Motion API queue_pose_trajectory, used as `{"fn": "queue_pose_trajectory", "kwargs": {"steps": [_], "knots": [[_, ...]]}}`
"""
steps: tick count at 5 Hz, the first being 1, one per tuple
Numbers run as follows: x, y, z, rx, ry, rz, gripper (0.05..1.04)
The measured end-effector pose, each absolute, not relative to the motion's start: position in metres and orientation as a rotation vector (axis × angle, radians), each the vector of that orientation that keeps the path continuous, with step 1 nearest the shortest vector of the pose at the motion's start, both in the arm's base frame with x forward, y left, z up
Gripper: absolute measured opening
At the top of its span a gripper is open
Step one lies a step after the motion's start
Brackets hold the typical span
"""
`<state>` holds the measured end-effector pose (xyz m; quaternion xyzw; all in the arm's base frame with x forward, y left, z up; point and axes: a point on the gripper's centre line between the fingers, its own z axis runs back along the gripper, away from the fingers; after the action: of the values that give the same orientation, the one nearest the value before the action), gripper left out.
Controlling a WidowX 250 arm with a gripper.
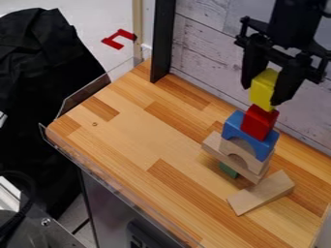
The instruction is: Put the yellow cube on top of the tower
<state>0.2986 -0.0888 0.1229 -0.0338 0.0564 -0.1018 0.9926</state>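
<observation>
This looks like a robotics lab or a similar test area: a black robot arm point(294, 24) hangs over a wooden counter point(129, 145) with stacked toy blocks point(233, 127). Clear plastic edging point(81, 97) lines the counter's left side, a whitewashed plank panel point(207, 53) stands at the far side, and bolted metal hardware point(55, 230) and a dark cable point(29, 186) show at the near left.
</observation>
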Motion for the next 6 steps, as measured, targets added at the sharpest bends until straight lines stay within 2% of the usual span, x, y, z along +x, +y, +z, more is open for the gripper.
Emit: {"fn": "queue_pose_trajectory", "kwargs": {"steps": [3, 4, 5, 6], "knots": [[0.300, -0.089, 0.111, -0.064, 0.174, -0.211, 0.575], [0.301, -0.089, 0.110, -0.063, 0.190, -0.203, 0.644], [0.300, -0.093, 0.109, -0.093, 0.199, -0.202, 0.936], [0.301, -0.089, 0.113, -0.112, 0.205, -0.182, 1.001]]}}
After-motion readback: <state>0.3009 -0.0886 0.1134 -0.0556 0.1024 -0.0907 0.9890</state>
